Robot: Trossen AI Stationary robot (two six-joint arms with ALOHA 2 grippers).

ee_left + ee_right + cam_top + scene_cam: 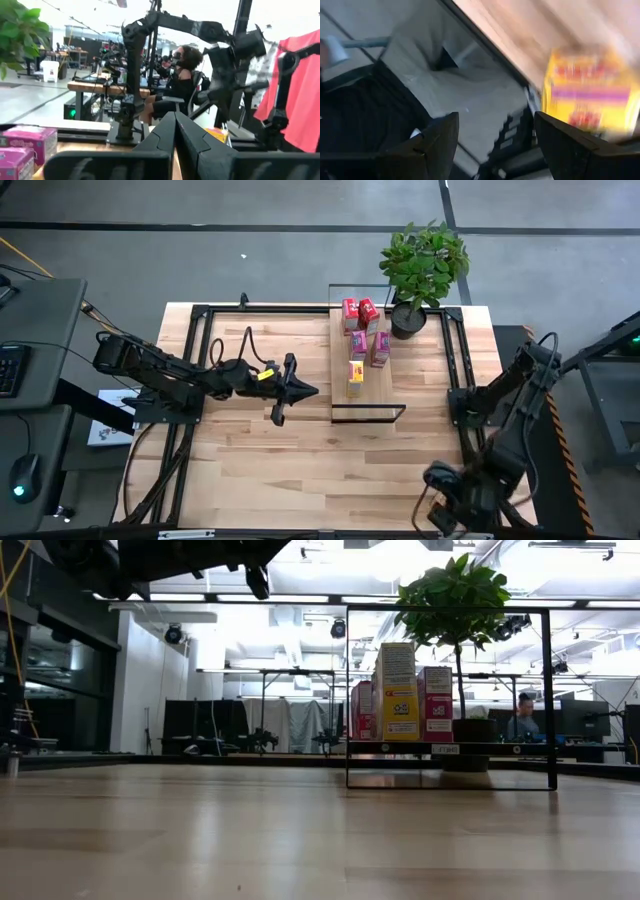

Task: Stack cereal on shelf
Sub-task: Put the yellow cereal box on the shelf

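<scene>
Five cereal boxes (362, 332) on shelf (365, 394) — closed empty left hand (306, 390) just beside; right hand (495, 145) open, yellow box (590, 92) apparently ahead.

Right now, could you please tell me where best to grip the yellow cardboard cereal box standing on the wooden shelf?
Probably its upper half, across its free sides, coming from above: the yellow cardboard box stands upright, with pink boxes close behind and the black frame on its other side.

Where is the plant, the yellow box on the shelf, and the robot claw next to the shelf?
plant (424, 262): high view, on its leaves.
yellow box (355, 374): high view, on its top.
left gripper (305, 390): high view, at its fingertips.
</scene>
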